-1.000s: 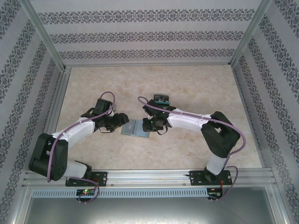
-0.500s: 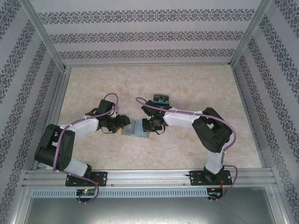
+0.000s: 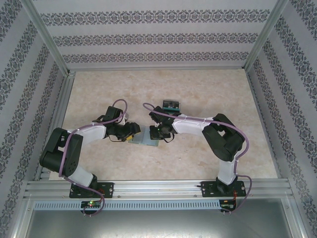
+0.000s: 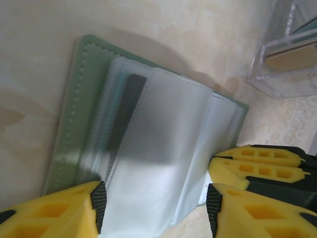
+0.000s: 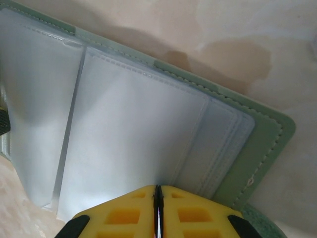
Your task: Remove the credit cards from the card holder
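Flat dull-green bifold card holder lies open; left gripper spread wide astride its clear sleeves, thin black plastic card inside one; right gripper pinched together on a sleeve's edge

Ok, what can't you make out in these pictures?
Left wrist: the dark card in the holder, print blurred by the frosted sleeve.
Right wrist: whether the right gripper pinches a sleeve; the contact is hidden beneath it.
Top: the holder's contents, too small.

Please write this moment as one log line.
left gripper: open over card holder | right gripper: shut at its edge | dark card: inside
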Available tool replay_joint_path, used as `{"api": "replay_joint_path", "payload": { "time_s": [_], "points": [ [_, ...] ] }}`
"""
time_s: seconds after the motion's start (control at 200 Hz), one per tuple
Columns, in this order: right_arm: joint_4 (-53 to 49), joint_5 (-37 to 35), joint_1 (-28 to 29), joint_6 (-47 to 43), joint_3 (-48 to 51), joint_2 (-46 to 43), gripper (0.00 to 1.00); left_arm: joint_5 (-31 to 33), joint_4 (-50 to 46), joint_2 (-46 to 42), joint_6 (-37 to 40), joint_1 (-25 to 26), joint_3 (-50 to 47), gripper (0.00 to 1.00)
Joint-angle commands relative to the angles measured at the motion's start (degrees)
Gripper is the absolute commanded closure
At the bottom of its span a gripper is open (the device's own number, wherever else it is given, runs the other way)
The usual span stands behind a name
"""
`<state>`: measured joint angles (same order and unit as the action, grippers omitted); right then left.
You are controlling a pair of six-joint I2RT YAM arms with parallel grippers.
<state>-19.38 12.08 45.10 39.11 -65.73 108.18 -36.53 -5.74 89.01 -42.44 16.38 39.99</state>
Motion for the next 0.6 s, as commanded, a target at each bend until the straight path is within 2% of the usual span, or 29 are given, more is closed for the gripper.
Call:
{"api": "replay_joint_path", "payload": {
  "time_s": [0.0, 0.265, 0.595],
  "points": [
    [-0.65, 0.23, -0.37, 0.44, -0.55, 2.1, 0.87, -3.37, 3.25, 1.2, 0.28, -0.54, -0.78, 0.41],
    [-0.61, 0.23, -0.32, 0.67, -0.16, 1.81, 0.87, -7.01, 8.09, -0.65, -2.35, -0.43, -2.03, 0.36],
    [0.16, -0.03, -0.45, 1.09, 0.75, 0.35, 0.86, -10.74, 14.29, -0.41, -5.69, -0.01, -3.12, 0.35]
  ]
}}
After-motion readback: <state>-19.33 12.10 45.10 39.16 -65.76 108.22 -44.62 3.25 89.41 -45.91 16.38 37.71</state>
